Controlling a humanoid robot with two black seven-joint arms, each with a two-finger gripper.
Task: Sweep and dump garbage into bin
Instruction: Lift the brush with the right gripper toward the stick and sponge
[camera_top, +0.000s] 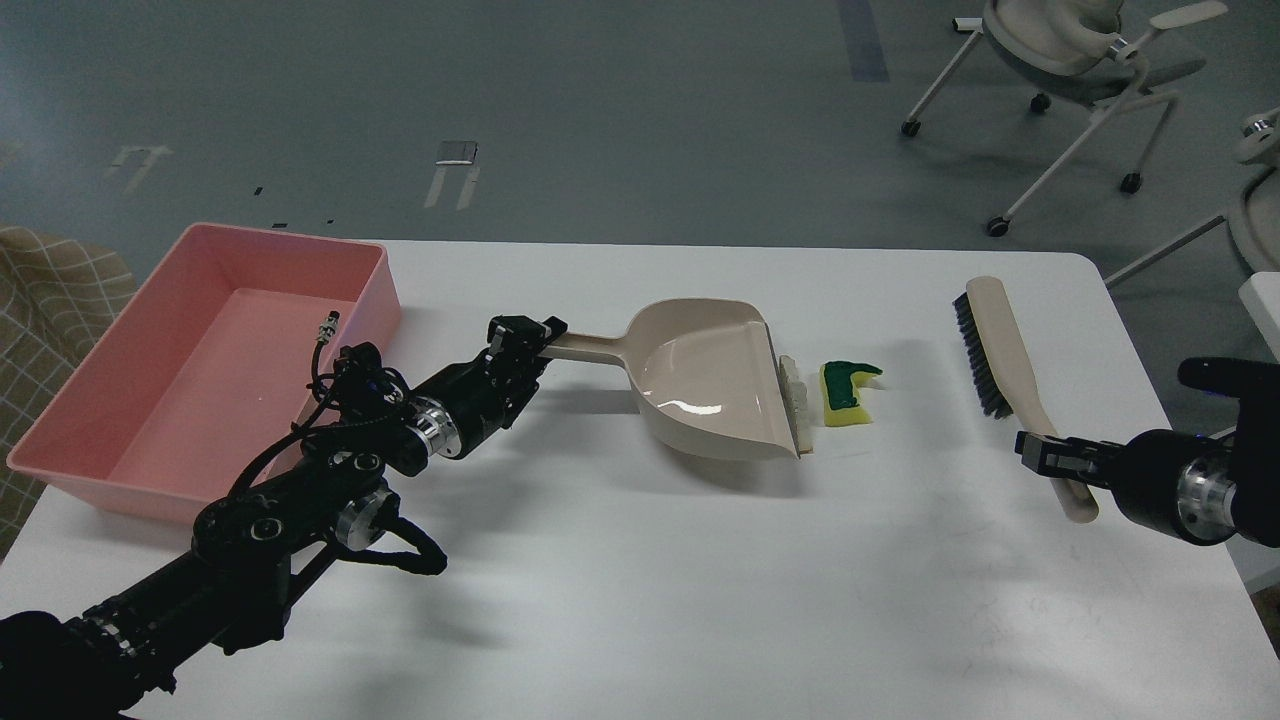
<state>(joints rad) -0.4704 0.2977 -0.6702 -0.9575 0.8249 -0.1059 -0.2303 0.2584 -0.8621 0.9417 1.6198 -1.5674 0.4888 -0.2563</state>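
Note:
My left gripper (528, 336) is shut on the handle of the beige dustpan (705, 385), which is tilted with its open lip against the pale off-white strip (795, 388). The yellow sponge piece with a dark green top (845, 393) lies just right of the strip. My right gripper (1045, 457) is shut on the handle of the beige black-bristled brush (995, 350), which is held up above the right of the table. The pink bin (210, 350) stands at the far left, with nothing showing inside it.
The white table (700, 600) has a rounded far right corner. Office chairs (1080, 50) stand on the grey floor beyond it. A checked cloth (50, 290) is left of the bin.

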